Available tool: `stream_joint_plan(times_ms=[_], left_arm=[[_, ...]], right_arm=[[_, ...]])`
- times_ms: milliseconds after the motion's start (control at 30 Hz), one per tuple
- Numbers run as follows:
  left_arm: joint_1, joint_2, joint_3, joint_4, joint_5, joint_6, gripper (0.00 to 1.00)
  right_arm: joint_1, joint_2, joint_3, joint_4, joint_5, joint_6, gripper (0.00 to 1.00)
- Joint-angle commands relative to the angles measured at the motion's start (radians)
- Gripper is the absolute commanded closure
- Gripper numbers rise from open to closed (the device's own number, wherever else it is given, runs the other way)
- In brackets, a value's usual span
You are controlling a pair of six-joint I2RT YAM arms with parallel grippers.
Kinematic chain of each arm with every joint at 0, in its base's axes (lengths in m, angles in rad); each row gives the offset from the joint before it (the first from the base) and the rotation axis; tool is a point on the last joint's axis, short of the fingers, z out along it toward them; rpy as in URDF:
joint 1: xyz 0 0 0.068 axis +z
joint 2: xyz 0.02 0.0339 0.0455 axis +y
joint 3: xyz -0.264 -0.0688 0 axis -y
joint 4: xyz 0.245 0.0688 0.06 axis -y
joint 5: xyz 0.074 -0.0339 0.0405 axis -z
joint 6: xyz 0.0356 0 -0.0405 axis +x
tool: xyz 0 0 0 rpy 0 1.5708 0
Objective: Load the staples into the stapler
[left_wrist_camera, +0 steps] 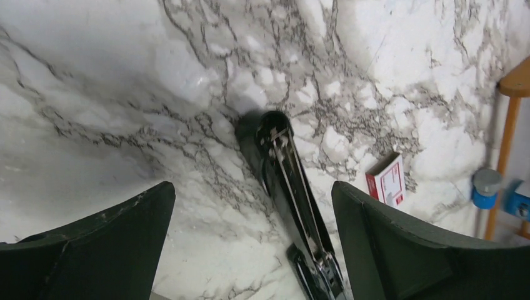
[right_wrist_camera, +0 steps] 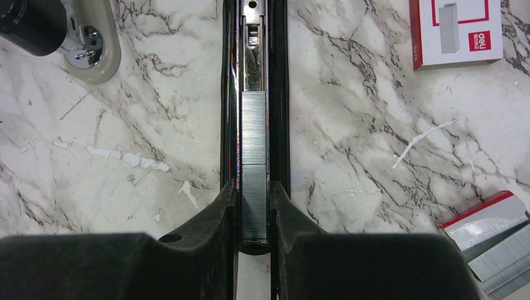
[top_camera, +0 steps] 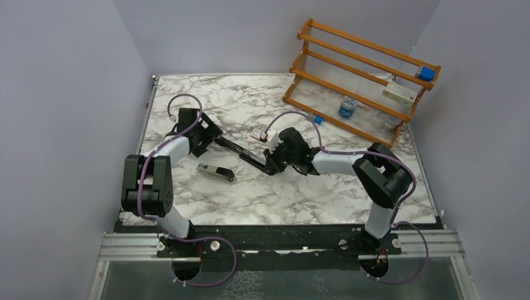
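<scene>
I see the stapler (top_camera: 244, 153) lying opened out flat on the marble tabletop (top_camera: 300, 203). It sits at mid-frame in the top view, running diagonally between my two arms. In the right wrist view its silver channel runs straight up the middle of the frame, with a staple strip (right_wrist_camera: 254, 144) lying in it. The right fingers (right_wrist_camera: 236, 209) are clenched on the near end of that channel, one on each side. The left fingers (left_wrist_camera: 250, 187) are released. They are spread wide, with the stapler's other end between them and apart from both. The staples box (top_camera: 257, 134) lies just above the stapler in the top view, not touching it. An open tray of more strips (right_wrist_camera: 494, 240) shows at the lower right of the right wrist view. A wooden rack (top_camera: 362, 75) stands at the upper right of the top view.
</scene>
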Motion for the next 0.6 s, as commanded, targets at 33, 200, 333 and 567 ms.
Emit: stream_joint_plan(times_ms=[33, 200, 333, 567], left_arm=[[0.012, -0.081, -0.183, 0.256, 0.193, -0.217, 0.01], [0.009, -0.11, -0.329, 0.482, 0.227, -0.344, 0.01], [0.001, -0.071, -0.366, 0.575, 0.248, -0.385, 0.01], [-0.022, 0.018, -0.402, 0.725, 0.233, -0.428, 0.01]], right_arm=[[0.019, 0.065, 0.033, 0.08, 0.025, 0.048, 0.99], [0.031, 0.092, 0.069, 0.099, 0.022, 0.085, 0.99], [0.04, 0.107, 0.087, 0.095, 0.005, 0.102, 0.99], [0.041, 0.108, 0.094, 0.095, -0.008, 0.131, 0.99]])
